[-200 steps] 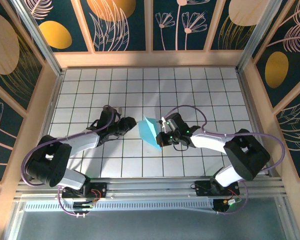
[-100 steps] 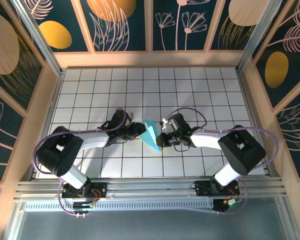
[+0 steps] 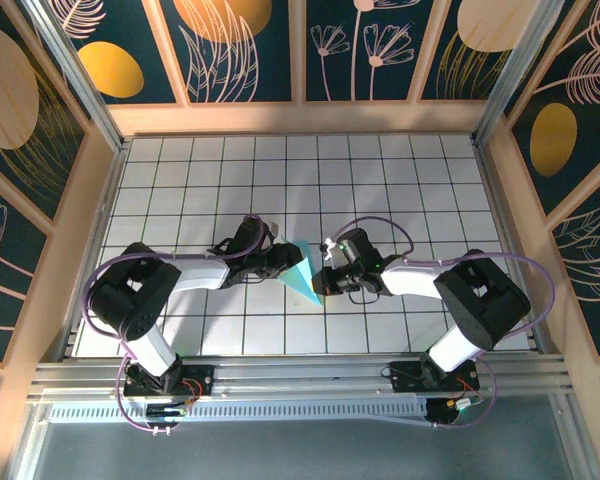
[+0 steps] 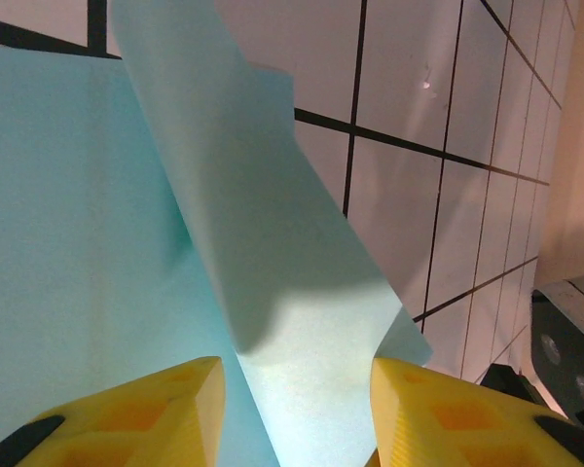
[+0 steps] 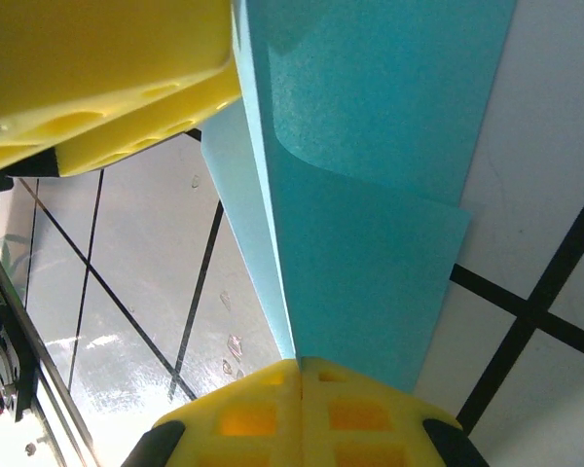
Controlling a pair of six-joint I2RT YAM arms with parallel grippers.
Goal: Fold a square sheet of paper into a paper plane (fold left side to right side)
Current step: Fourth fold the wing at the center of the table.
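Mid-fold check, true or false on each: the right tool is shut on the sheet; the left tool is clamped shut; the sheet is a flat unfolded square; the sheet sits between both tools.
1. The right tool is shut on the sheet of paper. True.
2. The left tool is clamped shut. False: its jaws stand apart, with a raised part of the sheet between them.
3. The sheet is a flat unfolded square. False: it is creased into a pointed shape.
4. The sheet sits between both tools, over the gridded table. True.
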